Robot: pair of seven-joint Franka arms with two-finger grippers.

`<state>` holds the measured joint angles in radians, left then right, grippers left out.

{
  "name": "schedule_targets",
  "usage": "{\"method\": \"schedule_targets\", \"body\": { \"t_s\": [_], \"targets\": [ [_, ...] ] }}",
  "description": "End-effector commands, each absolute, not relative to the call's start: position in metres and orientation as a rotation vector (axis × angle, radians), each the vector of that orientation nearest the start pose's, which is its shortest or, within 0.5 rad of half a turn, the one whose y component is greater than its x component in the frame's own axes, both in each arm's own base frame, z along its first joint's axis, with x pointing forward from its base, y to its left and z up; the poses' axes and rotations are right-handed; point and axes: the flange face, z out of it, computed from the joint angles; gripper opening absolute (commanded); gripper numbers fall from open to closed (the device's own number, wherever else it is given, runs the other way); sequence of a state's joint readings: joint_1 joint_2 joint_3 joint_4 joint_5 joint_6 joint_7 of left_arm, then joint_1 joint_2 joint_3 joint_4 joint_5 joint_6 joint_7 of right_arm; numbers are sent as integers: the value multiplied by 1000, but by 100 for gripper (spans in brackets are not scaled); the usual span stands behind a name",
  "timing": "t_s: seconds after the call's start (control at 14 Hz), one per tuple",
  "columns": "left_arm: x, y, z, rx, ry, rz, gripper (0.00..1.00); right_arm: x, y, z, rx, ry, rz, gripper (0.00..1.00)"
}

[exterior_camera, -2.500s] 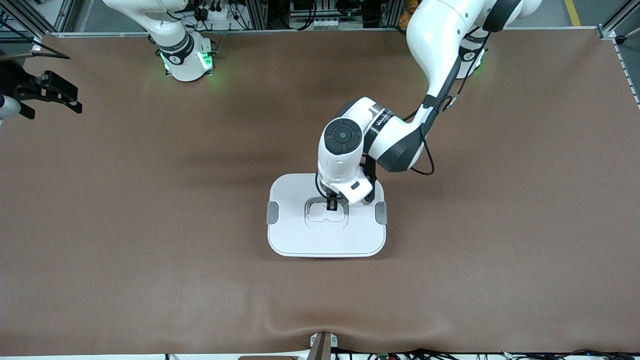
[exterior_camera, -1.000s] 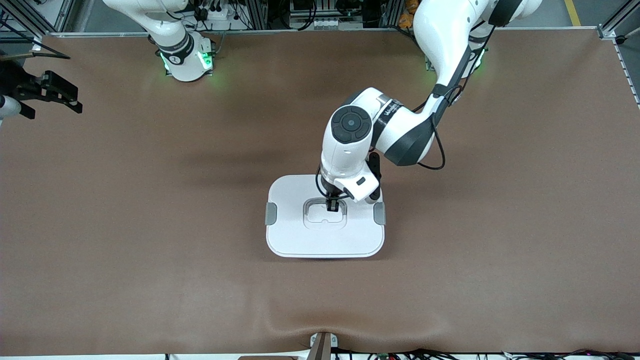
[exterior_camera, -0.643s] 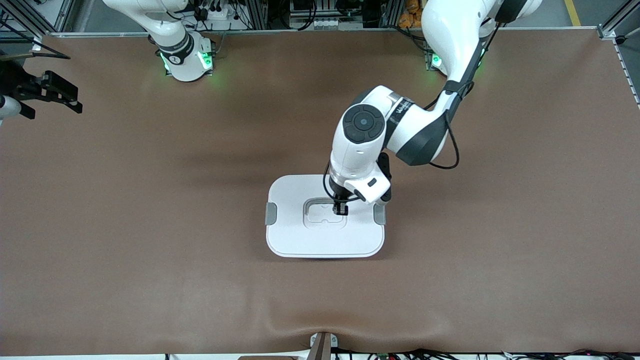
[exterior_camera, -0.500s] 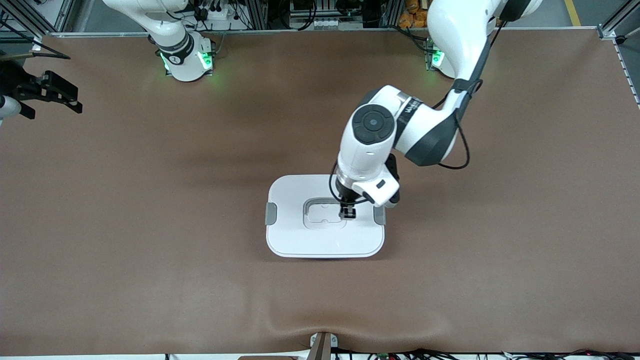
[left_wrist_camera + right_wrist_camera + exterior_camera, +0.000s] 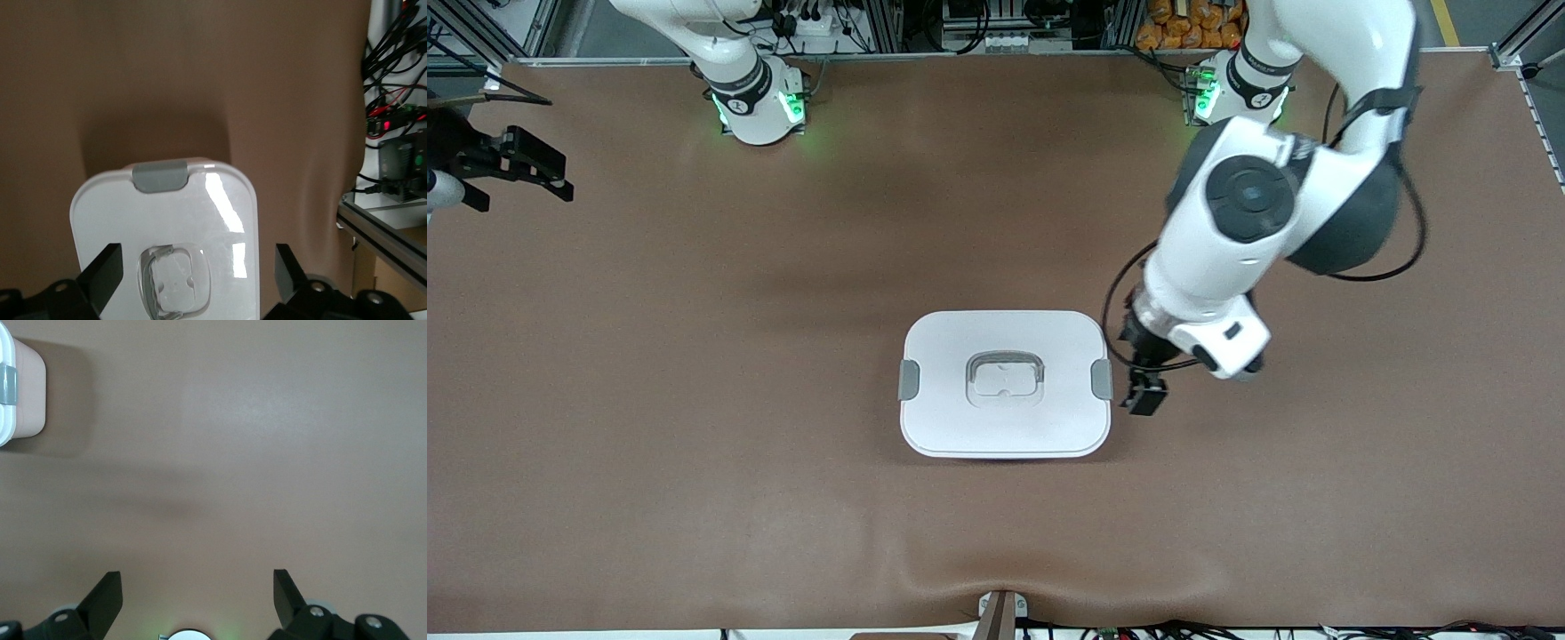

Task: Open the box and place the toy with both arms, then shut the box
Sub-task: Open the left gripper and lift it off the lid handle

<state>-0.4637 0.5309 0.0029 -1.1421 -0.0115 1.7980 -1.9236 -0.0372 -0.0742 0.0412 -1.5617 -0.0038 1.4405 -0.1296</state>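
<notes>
**Lid on, job looking nearly done**

At mid-table the box is sitting shut under its white lid, the toy nowhere showing, presumably inside. The left gripper is hanging open beside it; the right gripper is waiting open at the right arm's end.

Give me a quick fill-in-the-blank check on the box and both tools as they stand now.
1. The box has its white lid ____.
2. The left tool hangs over the table beside the box's grey ____ at the left arm's end.
3. Both the left tool and the right tool have their fingers ____.
4. The toy is ____ in any view.

Missing words: on; clip; open; not visible
</notes>
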Motion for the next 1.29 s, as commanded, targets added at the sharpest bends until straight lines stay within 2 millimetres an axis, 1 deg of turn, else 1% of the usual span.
{"method": "schedule_targets", "body": {
  "t_s": [0.0, 0.14, 0.36, 0.57, 0.64, 0.71, 0.79, 0.93, 1.07, 1.21],
  "targets": [
    [636, -278, 552, -2489, -2075, -92, 100, 518, -1, 660, -3139, -218, 83, 100],
    [628, -245, 576, -2544, -2011, -109, 100, 518, -3, 660, -3139, -211, 83, 100],
    [606, -203, 598, -2633, -1861, -108, 100, 519, -2, 660, -3139, -213, 81, 100],
    [583, -148, 623, -2736, -1723, -124, 100, 519, -2, 660, -3139, -213, 81, 100],
    [572, -139, 624, -2766, -1651, -114, 100, 519, -2, 661, -3139, -213, 78, 100],
    [560, -135, 627, -2792, -1592, -111, 100, 519, -2, 660, -3139, -213, 81, 100],
    [553, -129, 630, -2820, -1543, -117, 100, 519, -2, 660, -3139, -213, 81, 100],
    [548, -107, 637, -2863, -1425, -105, 100, 519, -3, 660, -3139, -211, 81, 100],
    [534, -89, 652, -2920, -1277, -100, 100, 519, -2, 660, -3139, -213, 81, 100],
    [527, -75, 653, -2973, -1083, -52, 100, 519, -1, 660, -3139, -216, 81, 100]
  ]
}}
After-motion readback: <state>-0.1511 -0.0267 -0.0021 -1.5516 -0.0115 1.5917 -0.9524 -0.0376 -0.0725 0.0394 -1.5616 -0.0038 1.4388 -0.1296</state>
